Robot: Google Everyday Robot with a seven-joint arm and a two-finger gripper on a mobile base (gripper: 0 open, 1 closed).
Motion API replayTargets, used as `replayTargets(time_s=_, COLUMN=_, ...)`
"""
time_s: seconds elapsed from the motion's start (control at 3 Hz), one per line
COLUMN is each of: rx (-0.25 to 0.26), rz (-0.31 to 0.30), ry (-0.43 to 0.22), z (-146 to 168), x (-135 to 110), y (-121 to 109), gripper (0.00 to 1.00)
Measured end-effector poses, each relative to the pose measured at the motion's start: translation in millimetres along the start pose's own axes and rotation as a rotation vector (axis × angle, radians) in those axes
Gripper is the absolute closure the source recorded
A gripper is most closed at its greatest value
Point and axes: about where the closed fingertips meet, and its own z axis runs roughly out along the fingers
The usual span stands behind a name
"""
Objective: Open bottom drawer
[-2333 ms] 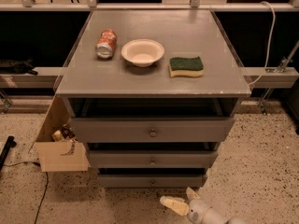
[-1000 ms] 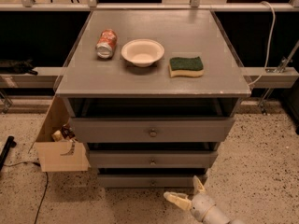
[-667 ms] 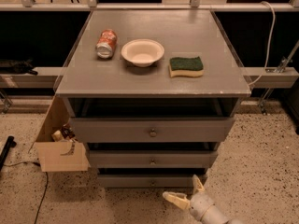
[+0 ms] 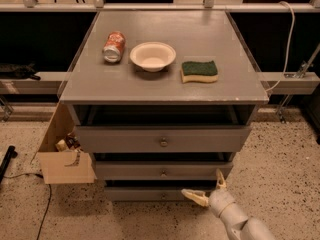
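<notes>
One change: gripper [image 4: 206,188] has edged up to the right end of bottom drawer [image 4: 142,193], jaws apart, off its knob [image 4: 162,196]; drawer unopened, grasp pending.

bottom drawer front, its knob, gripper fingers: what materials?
Bottom drawer: looks like painted wood, matte grey, flat board front. Its knob: likely metal, with a small dull glint. Gripper, open, low by the drawer's right end: fingers are cream, probably plastic or rubber; cannot tell which.
</notes>
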Motion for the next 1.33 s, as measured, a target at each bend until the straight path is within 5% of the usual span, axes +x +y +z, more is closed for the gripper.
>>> replayTargets(time_s=0.67, rx=0.026, rz=-0.045, ry=-0.002, z=2.8, x=-2.5, y=-13.8, gripper=0.0)
replayTargets(time_s=1.33, rx=-0.006, rz=-0.017, ry=0.137, z=-18.8, x=40.1, y=35.8, gripper=0.0)
